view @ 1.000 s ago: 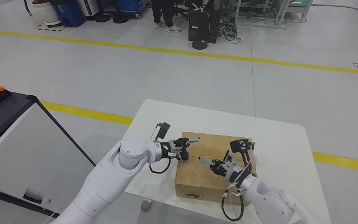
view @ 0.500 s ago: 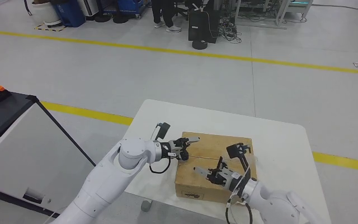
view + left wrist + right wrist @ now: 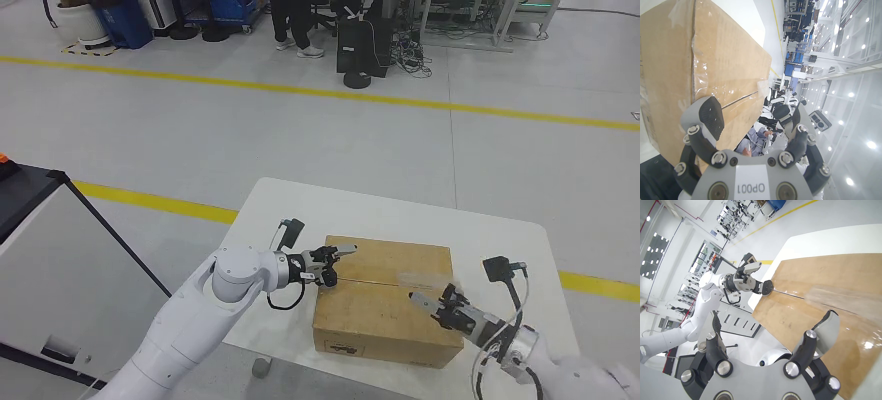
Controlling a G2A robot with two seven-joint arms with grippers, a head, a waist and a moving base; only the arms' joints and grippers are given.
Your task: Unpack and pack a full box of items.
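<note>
While the closed cardboard box (image 3: pixel 385 300) sits on the white surface (image 3: pixel 300 205), the left end effector (image 3: pixel 337 264) is spread wide at the box's left end, one pad (image 3: pixel 767 287) against the taped seam (image 3: pixel 789 294); the right end effector (image 3: pixel 432 306) hovers spread and empty above the box's right half.

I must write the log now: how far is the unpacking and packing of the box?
Done: nothing visible; the box is closed, clear tape over its seam. In hand: the open left hand sits at the seam's end, the open right hand above the top. Left: open it, unpack, repack.
</note>
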